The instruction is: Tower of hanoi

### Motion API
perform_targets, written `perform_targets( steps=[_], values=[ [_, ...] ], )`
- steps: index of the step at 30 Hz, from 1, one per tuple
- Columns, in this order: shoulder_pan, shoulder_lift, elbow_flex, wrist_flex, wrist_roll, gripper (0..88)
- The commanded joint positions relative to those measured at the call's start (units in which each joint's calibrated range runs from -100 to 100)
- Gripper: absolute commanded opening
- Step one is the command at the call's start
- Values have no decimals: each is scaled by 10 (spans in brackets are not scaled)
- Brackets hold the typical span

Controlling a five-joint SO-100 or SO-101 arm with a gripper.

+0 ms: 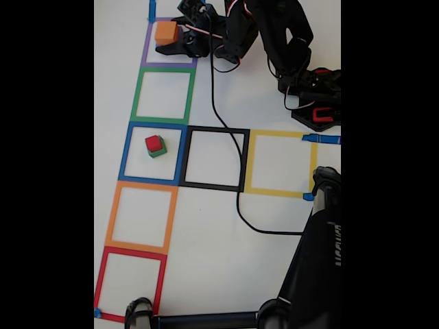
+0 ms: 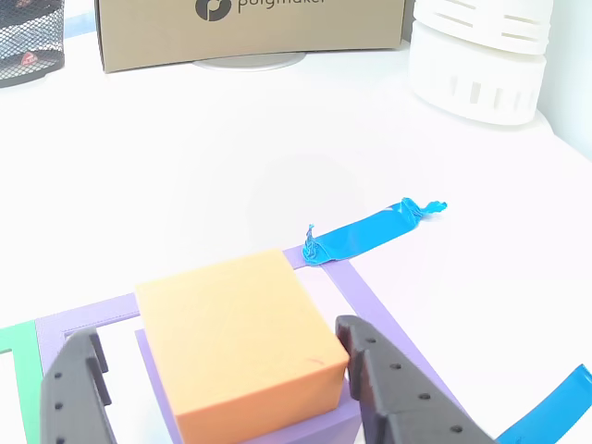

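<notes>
mostly white table (image 1: 219, 274) w/ coloured tape squares (image 1: 163, 95), cardboard box (image 2: 250, 32) behind.

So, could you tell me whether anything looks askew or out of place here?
Slightly: the orange foam cube sits twisted on the purple cube beneath it, edges not lined up. The small red cube on the green cube also sits off-centre.

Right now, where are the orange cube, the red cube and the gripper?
orange cube (image 2: 231, 319), other view, top face.
red cube (image 1: 153, 142), fixed view, top face.
gripper (image 2: 217, 384), other view, midway between the fingertips.
</notes>
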Motion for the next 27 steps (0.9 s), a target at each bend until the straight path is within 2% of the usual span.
perform_targets(
  steps=[1,14,27],
  values=[
    [-9,-6,-8,-13,7,249],
    [-15,-8,3,-13,7,169],
    [-29,-33,10,-5,7,146]
  ],
)
